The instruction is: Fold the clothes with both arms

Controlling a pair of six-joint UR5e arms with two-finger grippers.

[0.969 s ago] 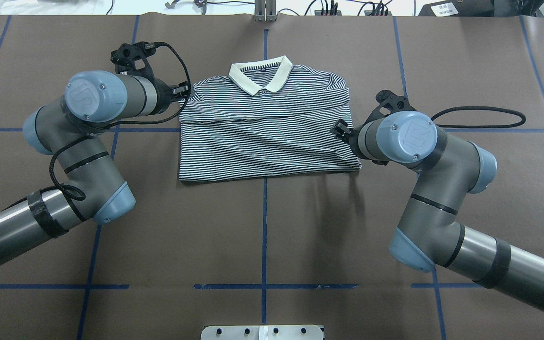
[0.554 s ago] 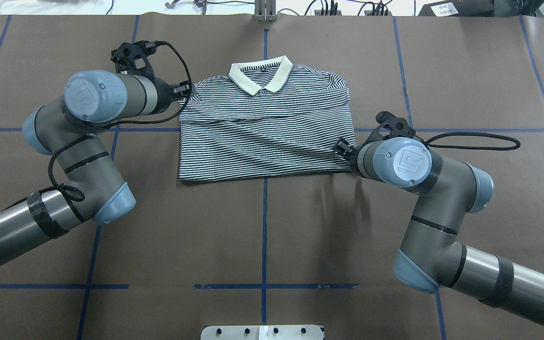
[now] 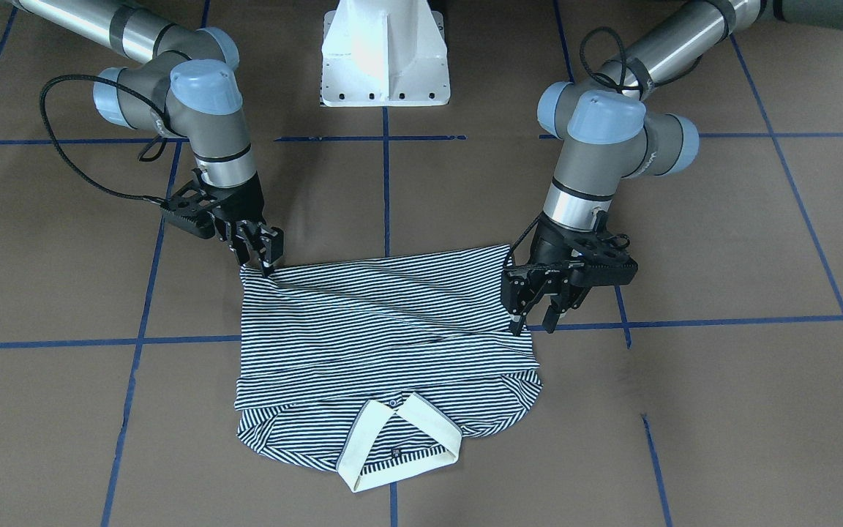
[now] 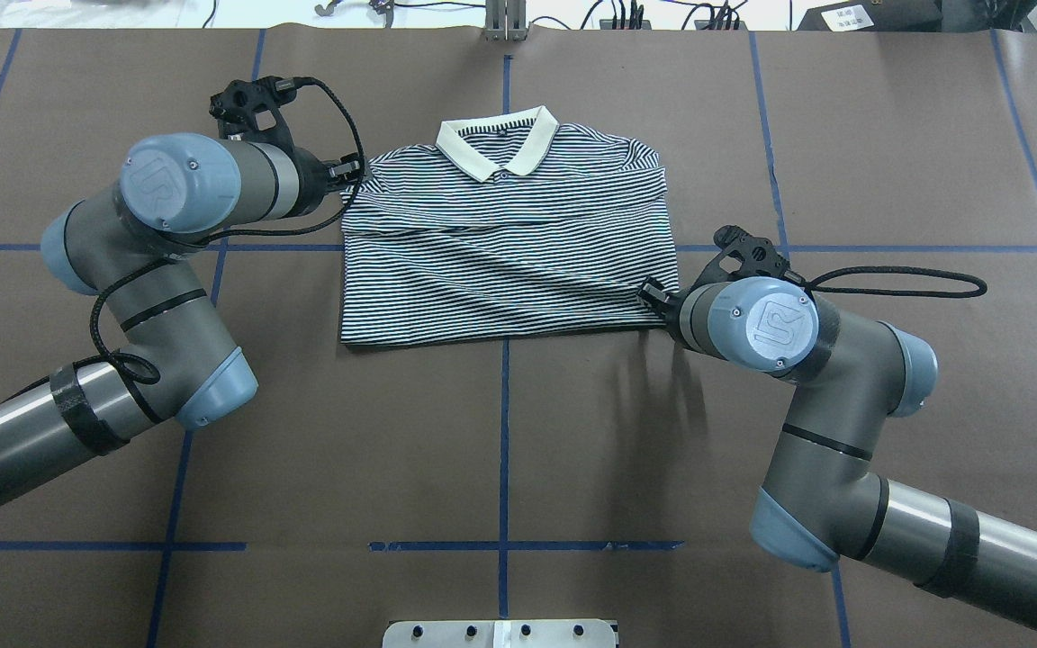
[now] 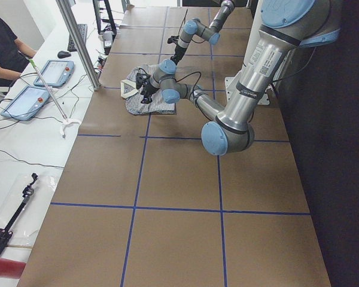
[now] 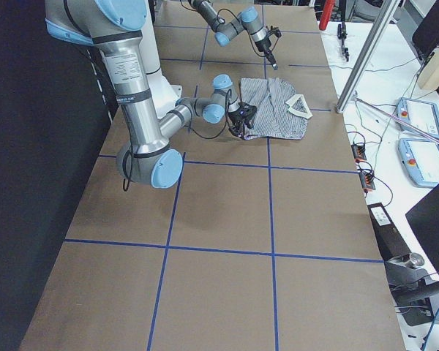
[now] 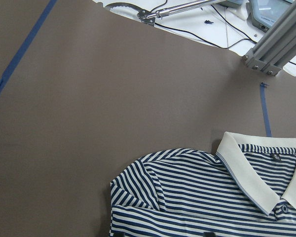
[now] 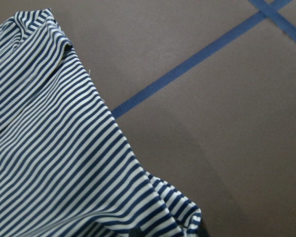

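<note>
**Overhead exterior: folded polo lies crosswise, collar away from the robot**

The striped polo shirt (image 4: pixel 500 261) lies flat on the brown table (image 4: pixel 500 432), folded into a block wider than it is deep. Its long axis runs from the robot's left to its right, and the cream collar (image 4: pixel 496 148) points away from the base. The left gripper (image 3: pixel 535 320) hangs at the shirt's left side edge with its fingers spread, one over the fabric and one off it. The right gripper (image 3: pixel 262 260) has its fingertips on the near right hem corner. They do not pinch it yet.
</note>
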